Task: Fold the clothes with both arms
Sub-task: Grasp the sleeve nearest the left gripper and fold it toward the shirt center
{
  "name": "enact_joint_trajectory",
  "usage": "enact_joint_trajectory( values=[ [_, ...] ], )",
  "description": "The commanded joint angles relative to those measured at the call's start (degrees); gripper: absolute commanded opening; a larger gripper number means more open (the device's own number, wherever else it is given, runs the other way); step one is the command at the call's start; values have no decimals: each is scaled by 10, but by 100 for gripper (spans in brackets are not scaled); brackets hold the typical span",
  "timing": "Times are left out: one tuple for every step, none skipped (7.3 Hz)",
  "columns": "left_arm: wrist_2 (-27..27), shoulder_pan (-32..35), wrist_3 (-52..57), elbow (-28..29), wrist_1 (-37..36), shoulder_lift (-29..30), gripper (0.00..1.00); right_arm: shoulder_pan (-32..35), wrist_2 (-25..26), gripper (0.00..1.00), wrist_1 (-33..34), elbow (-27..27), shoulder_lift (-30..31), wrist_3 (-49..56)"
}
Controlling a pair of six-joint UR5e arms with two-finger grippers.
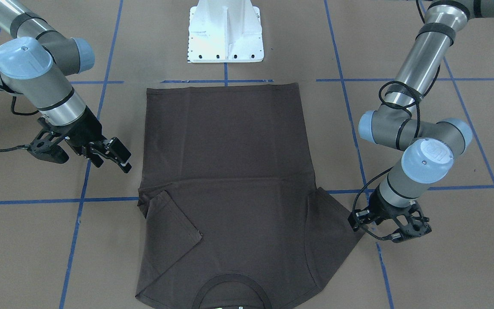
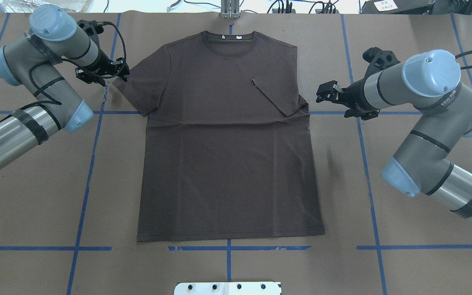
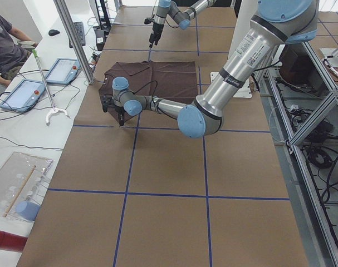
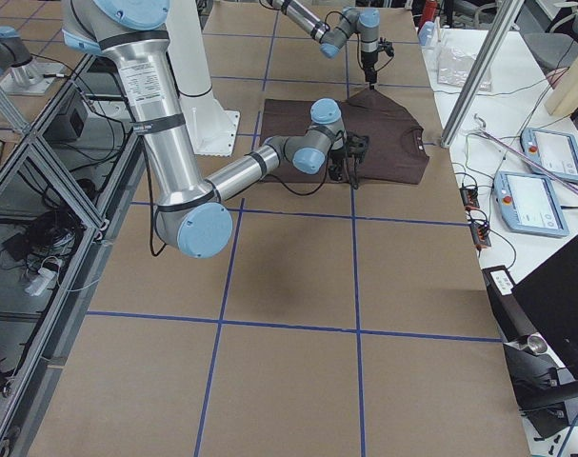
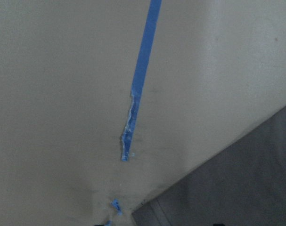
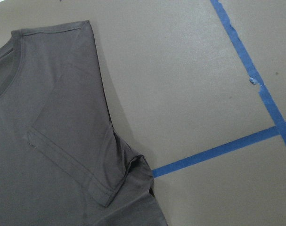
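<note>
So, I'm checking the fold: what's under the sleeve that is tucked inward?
The folded sleeve lies flat on the T-shirt, over its chest. That patch of chest is covered and cannot be seen.

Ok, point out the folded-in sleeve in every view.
Front-facing: folded-in sleeve at the lower left of the shirt.
Overhead: sleeve at the shirt's upper right.
Exterior left: too small to tell.
Exterior right: too small to tell.
Left wrist: not in it.
Right wrist: sleeve, lower left.
Shared landmark: the collar.
</note>
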State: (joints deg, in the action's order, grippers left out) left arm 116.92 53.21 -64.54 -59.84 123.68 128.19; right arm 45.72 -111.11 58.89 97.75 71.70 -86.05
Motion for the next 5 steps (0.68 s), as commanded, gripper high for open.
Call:
enact_joint_trajectory(
  values=[
    [-2, -1, 3, 8, 1, 2, 64, 1, 0, 100, 0, 0, -1, 0],
    [-2, -2, 2, 8, 1, 3, 61, 2, -2, 100, 0, 0, 0, 1],
    [-2, -2, 2, 8, 1, 4, 59, 2, -2, 100, 0, 0, 0, 1],
    [-2, -3, 2, 9, 1, 6, 57, 3, -1, 100, 0, 1, 1, 1],
    [-2, -3, 2, 9, 1, 6, 52, 3, -1, 100, 0, 0, 1, 1]
  ],
)
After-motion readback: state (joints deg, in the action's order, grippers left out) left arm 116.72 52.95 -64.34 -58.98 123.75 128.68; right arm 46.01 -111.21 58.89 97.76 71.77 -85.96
